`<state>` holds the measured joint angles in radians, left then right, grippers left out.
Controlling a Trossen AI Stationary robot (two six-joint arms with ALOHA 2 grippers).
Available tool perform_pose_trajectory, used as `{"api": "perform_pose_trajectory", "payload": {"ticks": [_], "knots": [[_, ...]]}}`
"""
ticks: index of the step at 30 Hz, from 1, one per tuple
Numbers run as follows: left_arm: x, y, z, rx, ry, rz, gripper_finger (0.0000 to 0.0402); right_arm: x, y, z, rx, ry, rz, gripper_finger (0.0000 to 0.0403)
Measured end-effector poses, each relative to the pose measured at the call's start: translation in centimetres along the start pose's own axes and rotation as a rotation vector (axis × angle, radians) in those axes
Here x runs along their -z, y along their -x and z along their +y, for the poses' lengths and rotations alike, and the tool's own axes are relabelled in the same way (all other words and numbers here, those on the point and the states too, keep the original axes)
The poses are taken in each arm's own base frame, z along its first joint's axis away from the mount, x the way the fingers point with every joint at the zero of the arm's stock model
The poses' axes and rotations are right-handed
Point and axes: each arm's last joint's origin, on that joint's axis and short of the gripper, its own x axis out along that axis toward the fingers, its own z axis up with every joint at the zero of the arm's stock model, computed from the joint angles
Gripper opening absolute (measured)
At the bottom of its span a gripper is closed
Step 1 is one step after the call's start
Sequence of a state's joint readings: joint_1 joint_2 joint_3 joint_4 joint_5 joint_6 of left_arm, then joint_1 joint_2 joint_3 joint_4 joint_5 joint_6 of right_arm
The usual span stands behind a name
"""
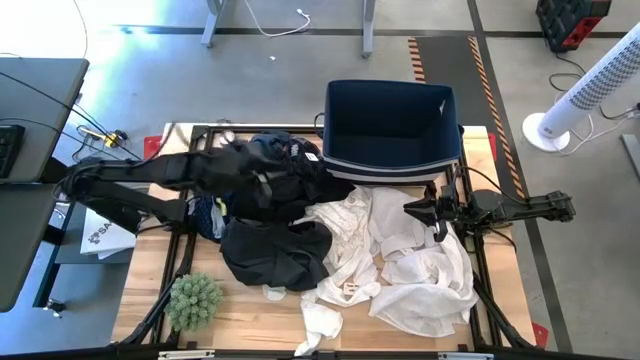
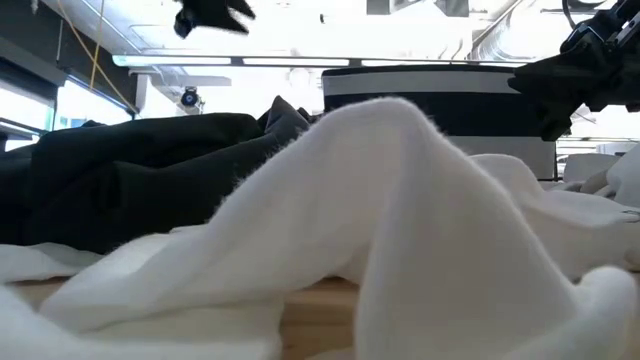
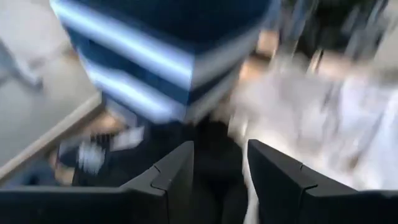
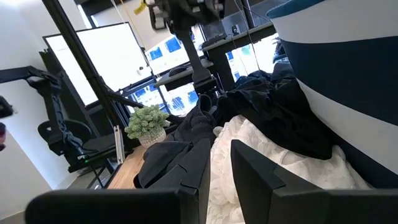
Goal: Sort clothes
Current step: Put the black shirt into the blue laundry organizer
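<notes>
Several white garments (image 1: 400, 255) lie heaped on the table's middle and right; they also fill the low view (image 2: 400, 200). A black garment (image 1: 275, 255) lies to their left. Dark navy garments (image 1: 285, 150) are piled against the near left corner of the navy bin (image 1: 440, 130). My left gripper (image 1: 290, 180) is open and empty, raised above the dark garments; its wrist view (image 3: 221, 180) looks down on them. My right gripper (image 1: 410, 211) hovers over the white heap's far part, fingers (image 4: 249, 168) narrowly apart and empty.
A green spiky plant (image 1: 195, 300) stands at the table's near left corner. The navy bin stands at the far edge, right of centre. Black frame bars (image 1: 480, 260) run along the table's sides. A white fan (image 1: 590, 90) stands on the floor beyond the right edge.
</notes>
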<state>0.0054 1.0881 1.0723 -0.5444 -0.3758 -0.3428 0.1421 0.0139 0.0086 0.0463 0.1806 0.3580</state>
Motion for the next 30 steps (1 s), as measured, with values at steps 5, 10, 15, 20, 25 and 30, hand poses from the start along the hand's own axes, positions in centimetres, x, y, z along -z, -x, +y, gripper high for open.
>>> {"api": "perform_pose_trajectory", "payload": {"ticks": [5,10,15,20,25,30], "knots": [[1.7,-3.1,0.1,-0.003,-0.036,0.299,0.0181,0.0,0.0,0.0,0.0,0.0,0.0,0.0059],[3.5,-7.2,0.4,0.03,-0.069,0.511,0.0227,0.0,0.0,0.0,0.0,0.0,0.0,0.0059],[4.9,-10.9,1.2,-0.022,-0.138,0.596,0.0253,0.0,0.0,0.0,0.001,0.0,0.0,0.0059],[6.4,-13.5,1.9,-0.034,-0.149,0.695,0.0229,0.0,0.0,0.0,0.0,0.0,0.0,0.0059],[7.2,-14.5,1.9,-0.009,-0.125,0.745,0.0082,0.0,0.0,0.0,0.0,0.0,0.001,0.0059],[6.4,-13.1,1.5,0.108,-0.08,0.781,0.002,0.0,0.0,0.0,0.001,0.0,0.0,0.0059]]}}
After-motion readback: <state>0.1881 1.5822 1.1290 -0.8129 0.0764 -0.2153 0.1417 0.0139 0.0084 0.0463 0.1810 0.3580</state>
